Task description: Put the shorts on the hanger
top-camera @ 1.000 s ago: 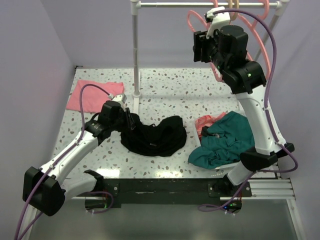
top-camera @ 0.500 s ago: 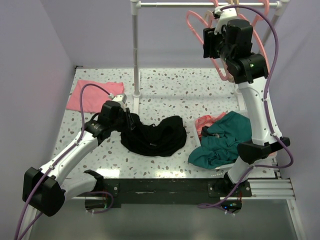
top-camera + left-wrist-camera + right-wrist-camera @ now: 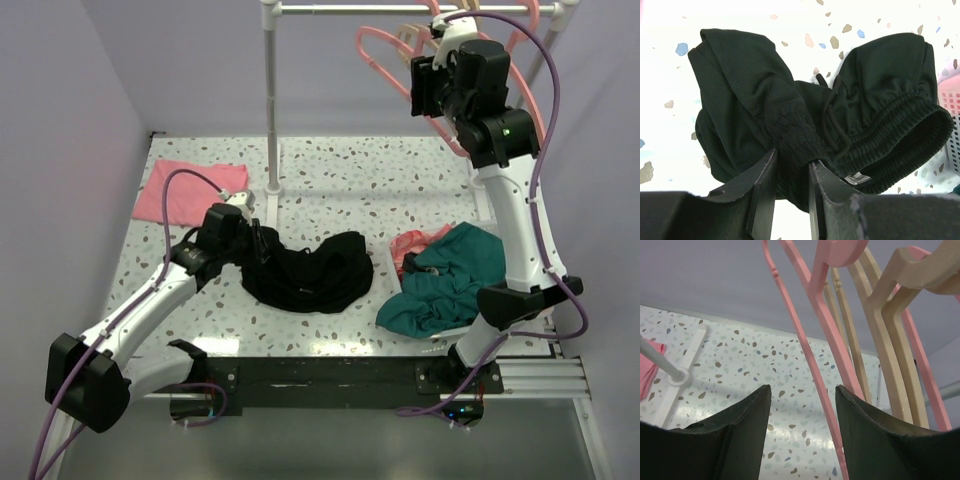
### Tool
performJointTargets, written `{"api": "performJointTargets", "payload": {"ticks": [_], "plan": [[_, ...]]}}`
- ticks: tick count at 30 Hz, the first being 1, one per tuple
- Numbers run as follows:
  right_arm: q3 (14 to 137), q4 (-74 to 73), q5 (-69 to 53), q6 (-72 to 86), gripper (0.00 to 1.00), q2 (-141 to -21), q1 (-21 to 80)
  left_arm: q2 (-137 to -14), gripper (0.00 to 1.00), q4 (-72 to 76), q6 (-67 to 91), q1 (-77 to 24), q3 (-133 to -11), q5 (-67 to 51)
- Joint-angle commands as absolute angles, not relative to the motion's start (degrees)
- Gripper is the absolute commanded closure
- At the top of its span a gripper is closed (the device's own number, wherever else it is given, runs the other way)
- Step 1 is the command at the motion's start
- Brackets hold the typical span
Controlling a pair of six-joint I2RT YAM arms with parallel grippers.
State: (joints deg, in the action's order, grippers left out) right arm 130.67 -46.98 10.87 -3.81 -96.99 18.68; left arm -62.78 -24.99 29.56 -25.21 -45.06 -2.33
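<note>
Black mesh shorts (image 3: pixel 880 90) with an elastic waistband are pinched by the left gripper (image 3: pixel 791 162). The right gripper (image 3: pixel 802 395) has its 2 jaws apart, with the thin pink plastic hanger (image 3: pixel 826 325) between them.

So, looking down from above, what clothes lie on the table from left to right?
From the left: pink cloth, black shorts, teal garment.

shorts (image 3: pixel 310 272): black, crumpled on table (image 3: pixel 340 180) | hanger (image 3: pixel 832 335): salmon-pink, hanging tilted on rail (image 3: pixel 400 9)
</note>
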Motion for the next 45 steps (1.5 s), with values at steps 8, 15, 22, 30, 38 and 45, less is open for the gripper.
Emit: {"api": "performJointTargets", "payload": {"ticks": [8, 15, 22, 30, 38, 45], "plan": [[132.71, -43.59, 8.8, -5.71, 0.43, -95.45, 15.39, -62.84, 0.67, -22.76, 27.69, -24.96, -44.21, -3.43], [134.21, -45.26, 2.12, -3.96, 0.43, -98.52, 11.95, -63.28, 0.67, -22.76, 27.25, -24.87, -44.3, -3.34], [130.96, -44.74, 0.18, -3.08, 0.44, -97.82, 11.51, -63.28, 0.67, -22.85, 27.25, -24.87, -44.21, -3.43], [128.5, -45.44, 0.18, -2.37, 0.51, -96.59, 11.43, -63.46, 0.67, -22.5, 27.51, -24.87, -43.95, -3.69], [125.25, -44.3, 0.18, -1.58, 0.73, -95.19, 11.51, -63.46, 0.69, -22.5, 27.6, -24.96, -44.03, -3.6], [130.86, -44.12, 0.18, -0.79, 1.0, -95.8, 11.51, -63.37, 0.82, -22.59, 27.86, -24.87, -44.03, -3.25]]}}
